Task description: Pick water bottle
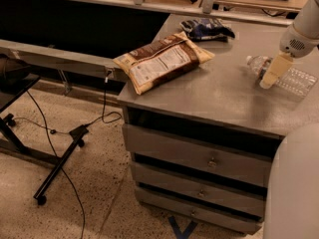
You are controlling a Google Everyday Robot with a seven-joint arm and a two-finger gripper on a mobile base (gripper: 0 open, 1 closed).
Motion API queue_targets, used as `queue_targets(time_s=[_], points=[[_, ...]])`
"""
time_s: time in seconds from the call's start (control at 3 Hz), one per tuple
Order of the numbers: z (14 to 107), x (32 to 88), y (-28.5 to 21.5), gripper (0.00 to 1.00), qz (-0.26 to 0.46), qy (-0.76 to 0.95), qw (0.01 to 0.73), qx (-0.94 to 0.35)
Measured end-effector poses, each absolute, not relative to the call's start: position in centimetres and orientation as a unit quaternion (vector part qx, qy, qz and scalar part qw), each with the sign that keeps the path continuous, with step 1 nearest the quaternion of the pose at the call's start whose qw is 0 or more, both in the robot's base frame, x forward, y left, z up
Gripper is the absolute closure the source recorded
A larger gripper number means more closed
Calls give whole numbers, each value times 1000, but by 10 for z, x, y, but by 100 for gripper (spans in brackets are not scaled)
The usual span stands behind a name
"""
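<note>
Our claw [269,77] hangs low over the right end of the worktop [219,96], in front of the bottle's [295,80] cap half; we cannot tell how wide it stands. The bottle lies on its side directly under and behind the claw, cap to the far left and base to the near right. We judge the grip must close across that slanting axis.

Your one view looks down at the tabletop [224,101] and its drawers [199,156] from fairly near. The hand [269,79] shows at the right edge, over the tabletop.
</note>
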State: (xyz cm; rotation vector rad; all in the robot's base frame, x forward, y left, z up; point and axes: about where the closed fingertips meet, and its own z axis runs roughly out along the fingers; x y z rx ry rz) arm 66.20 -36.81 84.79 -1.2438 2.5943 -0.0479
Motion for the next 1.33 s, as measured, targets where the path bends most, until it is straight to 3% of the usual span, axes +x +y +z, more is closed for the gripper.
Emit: queue_targets(time_s=[1.0, 1.33], points=[[846, 669, -356, 93, -8, 886, 141, -442], [875, 660, -332, 100, 0, 868, 152, -472]])
